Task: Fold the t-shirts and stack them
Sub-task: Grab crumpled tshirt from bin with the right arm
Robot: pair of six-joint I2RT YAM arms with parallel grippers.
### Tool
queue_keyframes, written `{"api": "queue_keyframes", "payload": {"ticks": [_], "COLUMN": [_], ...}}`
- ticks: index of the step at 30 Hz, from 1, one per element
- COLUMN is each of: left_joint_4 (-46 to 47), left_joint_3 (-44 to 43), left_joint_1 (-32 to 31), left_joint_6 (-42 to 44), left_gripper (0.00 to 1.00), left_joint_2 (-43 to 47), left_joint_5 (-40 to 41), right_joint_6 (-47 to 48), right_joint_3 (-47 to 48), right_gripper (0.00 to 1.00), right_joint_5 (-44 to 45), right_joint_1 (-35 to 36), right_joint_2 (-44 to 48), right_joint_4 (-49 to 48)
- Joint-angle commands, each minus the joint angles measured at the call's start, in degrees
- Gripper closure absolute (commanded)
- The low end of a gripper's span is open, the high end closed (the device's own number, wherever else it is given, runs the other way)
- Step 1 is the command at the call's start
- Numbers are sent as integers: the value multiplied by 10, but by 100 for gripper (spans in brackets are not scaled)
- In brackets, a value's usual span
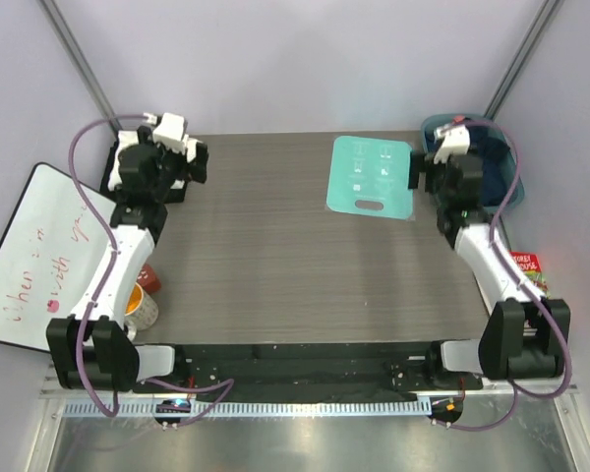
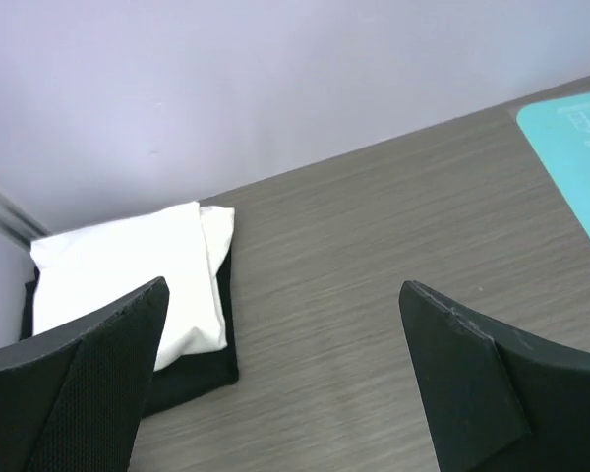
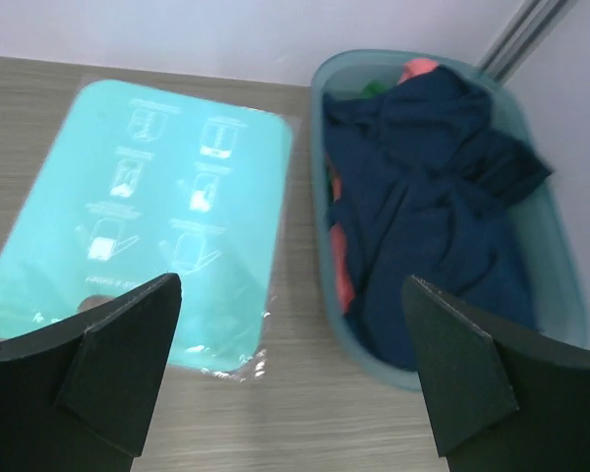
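I am holding both pincers released, jaws spread wide and grasping nothing. My left gripper (image 2: 283, 288) is hovering over the far left corner of the dark wood-grain table (image 1: 256, 256); my right gripper (image 3: 293, 283) is hovering near the far right corner.

Below my left fingers a folded white t-shirt (image 2: 128, 275) is lying on top of a folded black t-shirt (image 2: 192, 379); the two are forming a small stack against the back wall, and the black one is showing as a dark border around the white.

Below my right fingers a teal plastic tub (image 3: 560, 265) is sitting at the table's right edge; a crumpled navy t-shirt (image 3: 433, 206) is filling most of it, and a salmon pink t-shirt (image 3: 342, 265) is peeking out along the tub's left wall beneath the navy cloth.

Just beside the tub, to its left, a flat mint-green board (image 3: 147, 216) is lying on the table, printed with small folding diagrams; my fingers are touching neither the board nor the tub.
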State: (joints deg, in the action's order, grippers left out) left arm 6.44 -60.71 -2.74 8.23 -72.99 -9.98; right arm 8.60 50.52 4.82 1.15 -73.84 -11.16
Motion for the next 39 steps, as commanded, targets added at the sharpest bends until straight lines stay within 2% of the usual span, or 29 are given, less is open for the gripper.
{"api": "queue_keyframes", "payload": {"ticks": [1,2,3,5,7,8,9,11,14,16,19,21,22,23,30,39], "left_joint_4": [-229,-267,-286,-359,-405,-435,-442,-448,-432,-425,-422,-420,-419,-419,-412,-379], "left_joint_3": [-136,-158,-178,-238,-293,-308,-319,-336,-339,-334,-326,-316,-312,-309,-287,-238], "left_joint_1": [-1,-1,-1,-3,-6,-7,-7,-7,-8,-8,-9,-9,-8,-8,-9,-26], "left_joint_6": [55,63,71,132,170,182,204,218,236,235,234,233,235,236,222,204], "left_gripper": [0,0,0,0,0,0,0,0,0,0,0,0,0,0,0,0], "left_joint_2": [-83,-98,-113,-163,-195,-219,-227,-237,-234,-230,-225,-221,-219,-218,-208,-181], "left_joint_5": [-44,-28,-25,-36,-33,-29,-22,-9,2,4,11,17,22,23,21,13], "right_joint_6": [63,52,40,23,22,19,18,23,39,43,52,58,62,65,78,134], "right_joint_3": [219,283,308,363,416,477,508,589,649,670,680,680,678,677,709,862], "right_gripper": [0,0,1,9,11,14,14,13,14,22,40,60,71,99,99,99], "right_joint_5": [75,82,86,81,84,79,67,57,48,31,-6,-28,-25,-20,33,92], "right_joint_1": [-22,-32,-56,-78,-101,-110,-119,-135,-151,-156,-156,-152,-149,-145,-127,-77], "right_joint_2": [-110,-167,-186,-239,-292,-318,-371,-419,-480,-505,-523,-523,-519,-516,-460,-408], "right_joint_4": [330,344,351,334,355,387,405,445,461,461,470,480,482,482,450,386]}}
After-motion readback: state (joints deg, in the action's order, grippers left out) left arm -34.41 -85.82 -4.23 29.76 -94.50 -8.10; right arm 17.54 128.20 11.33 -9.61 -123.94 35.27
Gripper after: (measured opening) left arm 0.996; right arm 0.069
